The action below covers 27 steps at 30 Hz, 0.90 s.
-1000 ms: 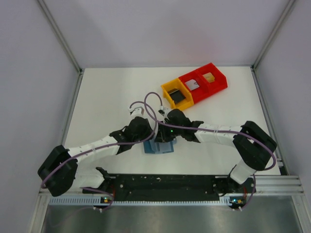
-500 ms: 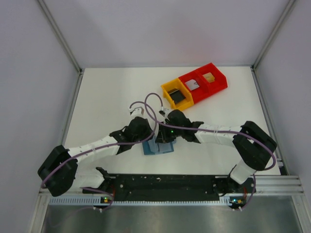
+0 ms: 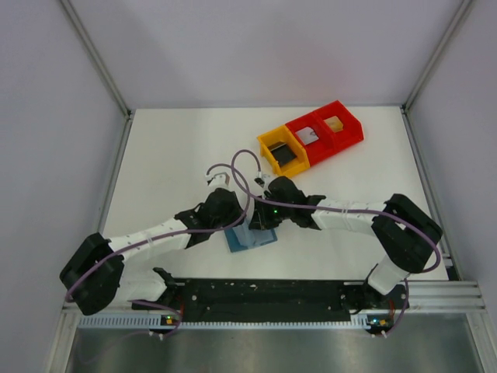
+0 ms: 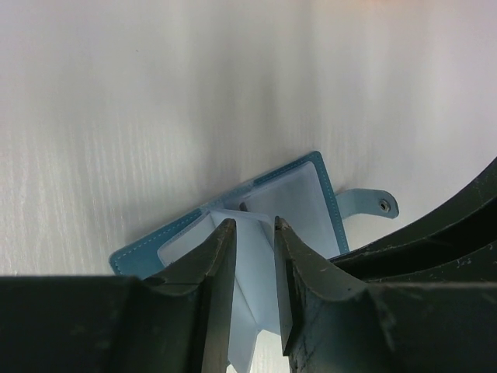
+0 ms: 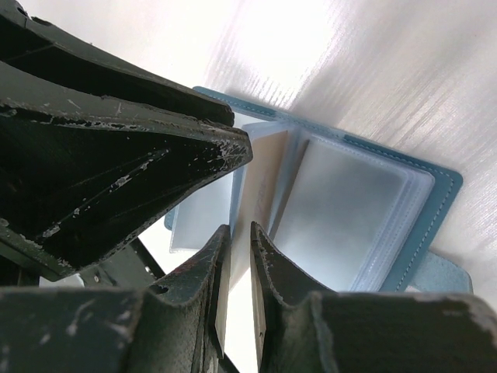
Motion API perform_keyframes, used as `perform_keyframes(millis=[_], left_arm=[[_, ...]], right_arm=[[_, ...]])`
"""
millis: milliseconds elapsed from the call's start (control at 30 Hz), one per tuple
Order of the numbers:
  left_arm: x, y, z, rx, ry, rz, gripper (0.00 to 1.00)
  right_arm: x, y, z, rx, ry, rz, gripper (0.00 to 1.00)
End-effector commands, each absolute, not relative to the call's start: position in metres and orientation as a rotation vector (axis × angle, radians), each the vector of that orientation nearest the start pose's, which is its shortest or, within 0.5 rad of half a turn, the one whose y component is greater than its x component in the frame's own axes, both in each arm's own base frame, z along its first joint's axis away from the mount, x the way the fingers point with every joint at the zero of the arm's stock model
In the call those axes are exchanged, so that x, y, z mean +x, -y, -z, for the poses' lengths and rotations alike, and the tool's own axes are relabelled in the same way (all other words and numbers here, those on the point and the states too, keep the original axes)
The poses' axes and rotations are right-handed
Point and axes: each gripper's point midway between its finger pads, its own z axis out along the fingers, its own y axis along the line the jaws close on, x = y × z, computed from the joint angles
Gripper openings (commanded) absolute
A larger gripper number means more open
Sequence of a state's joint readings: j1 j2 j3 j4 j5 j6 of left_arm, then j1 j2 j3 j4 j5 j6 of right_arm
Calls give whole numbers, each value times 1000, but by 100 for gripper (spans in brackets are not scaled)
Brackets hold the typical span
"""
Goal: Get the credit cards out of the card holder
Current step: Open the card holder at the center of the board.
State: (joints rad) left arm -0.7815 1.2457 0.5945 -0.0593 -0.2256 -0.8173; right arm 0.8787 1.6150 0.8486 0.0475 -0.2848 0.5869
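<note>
I'm looking into a robot lab test cell here: a white table (image 3: 171, 155) boxed in by plain white panels (image 3: 272, 47) on aluminium posts (image 3: 96, 56). The left arm (image 3: 147, 237) and right arm (image 3: 349, 216) are bolted to a black rail (image 3: 264, 294) along the near edge. Red and yellow plastic bins (image 3: 311, 136) sit toward the far right corner.

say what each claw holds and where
Left claw: nothing, open at the pale-blue plastic sleeve of the open teal-blue card holder. Right claw: edge of a beige leaf, card or sleeve.
</note>
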Motion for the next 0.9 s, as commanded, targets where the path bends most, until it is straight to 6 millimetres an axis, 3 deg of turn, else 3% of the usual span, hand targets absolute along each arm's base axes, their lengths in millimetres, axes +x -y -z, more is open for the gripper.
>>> perform_keyframes(millis=[0,167,600,867], left_arm=[[252,231,-91,-192,-2264,615,31],[254,236,-108,-189,-2230,658,35],[251,241,-90,-148,-2313,622,34],[255,245,-96,-146,-2298,644,33]], right_arm=[[208,-357,-75,-527,-2408,-1020,16],[208,-357,-75,-529,-2407,-1021,16],[208,-359,-76,-532,-2406,-1029,15],[207,-360,-77,-535,-2404,-1034,14]])
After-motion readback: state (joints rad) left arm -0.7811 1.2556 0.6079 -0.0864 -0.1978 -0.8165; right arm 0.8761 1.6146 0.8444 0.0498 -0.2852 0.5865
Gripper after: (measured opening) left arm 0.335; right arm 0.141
